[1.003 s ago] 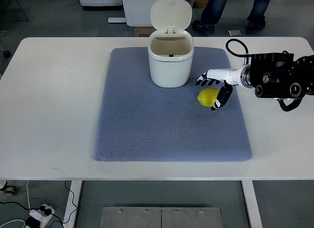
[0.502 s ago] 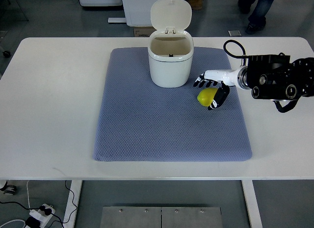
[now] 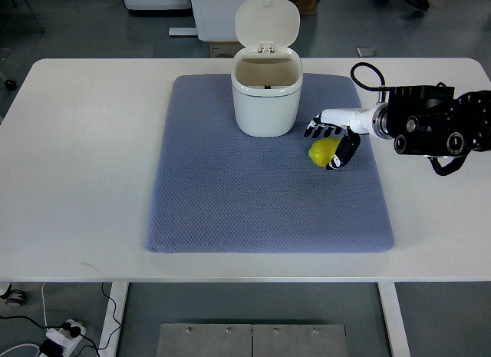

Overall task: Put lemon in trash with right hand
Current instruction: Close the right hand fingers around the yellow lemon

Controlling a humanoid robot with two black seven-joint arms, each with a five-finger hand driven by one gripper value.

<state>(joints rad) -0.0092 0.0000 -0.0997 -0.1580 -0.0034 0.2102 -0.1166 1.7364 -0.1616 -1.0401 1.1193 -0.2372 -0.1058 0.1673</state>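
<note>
Yellow lemon (image 3: 324, 150) between right hand's open fingers, one open-lidded white bin (image 3: 266, 94), one grey mat (image 3: 268, 196)

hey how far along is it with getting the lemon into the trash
Done: the right robot hand has reached the lemon on the blue mat. In hand: its fingers curl around the lemon. Left: lift it and drop it into the open trash can.

Open bin (image 3: 266, 96) mouth, seemingly unobstructed.
</note>
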